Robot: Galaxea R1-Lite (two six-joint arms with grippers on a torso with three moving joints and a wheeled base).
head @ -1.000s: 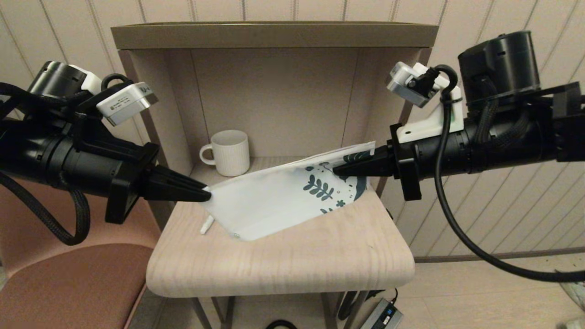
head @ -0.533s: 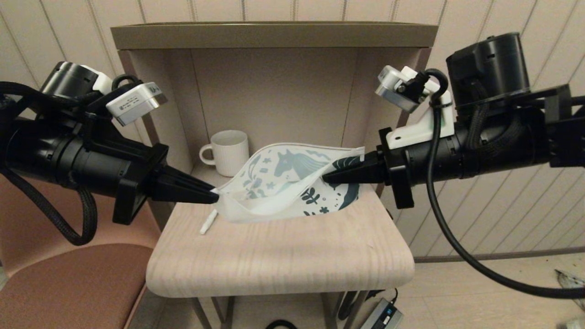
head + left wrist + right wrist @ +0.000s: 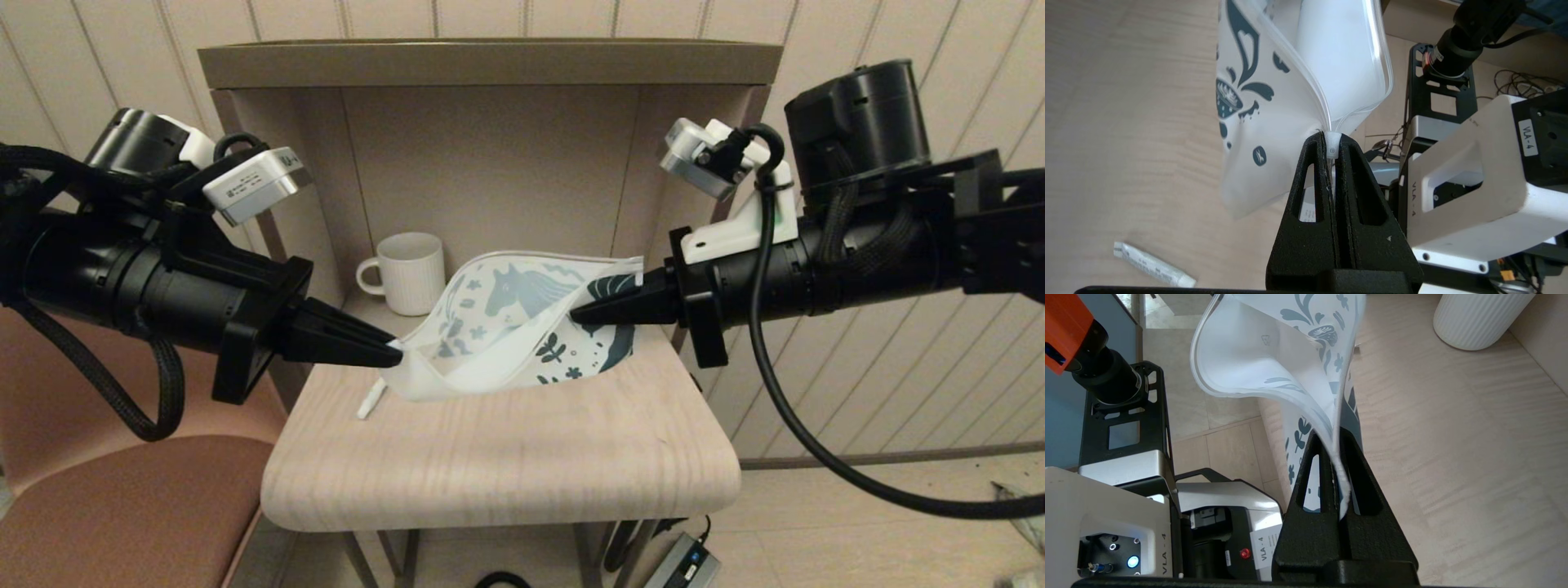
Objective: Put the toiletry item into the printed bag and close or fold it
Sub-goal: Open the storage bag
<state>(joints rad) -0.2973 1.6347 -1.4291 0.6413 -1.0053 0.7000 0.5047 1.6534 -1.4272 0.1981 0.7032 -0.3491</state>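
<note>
Above the bench [image 3: 506,457], the printed bag [image 3: 522,327] hangs stretched between both grippers, mouth gaping.

Its long axis runs from the left gripper [image 3: 393,355] across to the right gripper [image 3: 578,314], rising slightly toward the right one, with the zip strip uppermost and the two walls bowed apart. The left gripper's fingers are pressed together on the bag's corner by the white zip tab [image 3: 1333,145]; the right gripper's fingers are pinched tight on the opposite, leaf-printed end. Below the bag's left-gripper end, the toiletry item [image 3: 370,402] lies flat on the bench, outside the bag, tilted, its far end pointing toward the bag. Behind the bag stands a ribbed white mug [image 3: 408,273].
</note>
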